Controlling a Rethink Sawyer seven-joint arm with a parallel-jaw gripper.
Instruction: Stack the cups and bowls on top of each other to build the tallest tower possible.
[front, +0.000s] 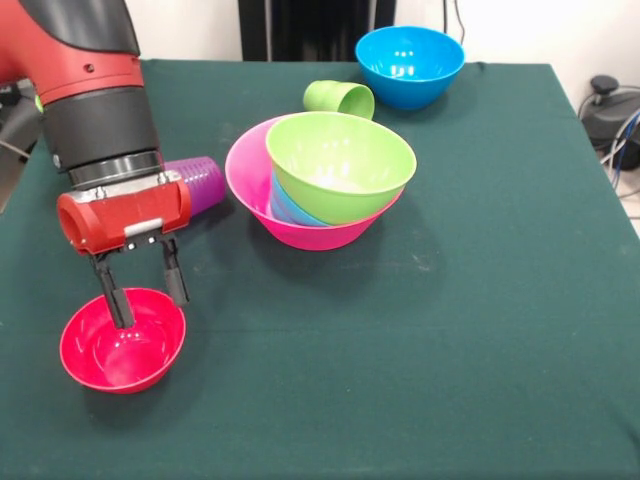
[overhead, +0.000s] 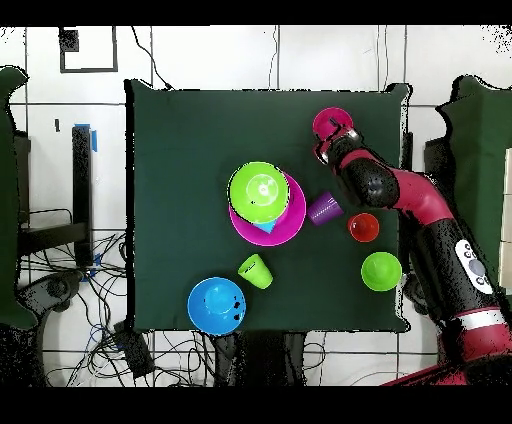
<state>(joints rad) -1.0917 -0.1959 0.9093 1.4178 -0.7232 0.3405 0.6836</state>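
Observation:
My gripper (front: 150, 310) is open and low over a small red bowl (front: 122, 350) at the table's near left. One finger is inside the bowl and the other is outside its far rim. The bowl also shows in the overhead view (overhead: 333, 122), with the gripper (overhead: 328, 142) at its edge. The tower is the large pink bowl (front: 250, 185) holding a tilted light blue bowl (front: 285, 205) and a green bowl (front: 340, 165) on top. A purple cup (front: 200, 180) lies on its side behind my gripper. A light green cup (front: 340, 98) lies on its side behind the tower.
A medium blue bowl (front: 410, 65) stands upright at the far edge. The overhead view shows a small red-orange piece (overhead: 363, 227) and a small green bowl (overhead: 381, 271) beside my arm; the front view hides both behind the arm. Cables lie off the table's edges.

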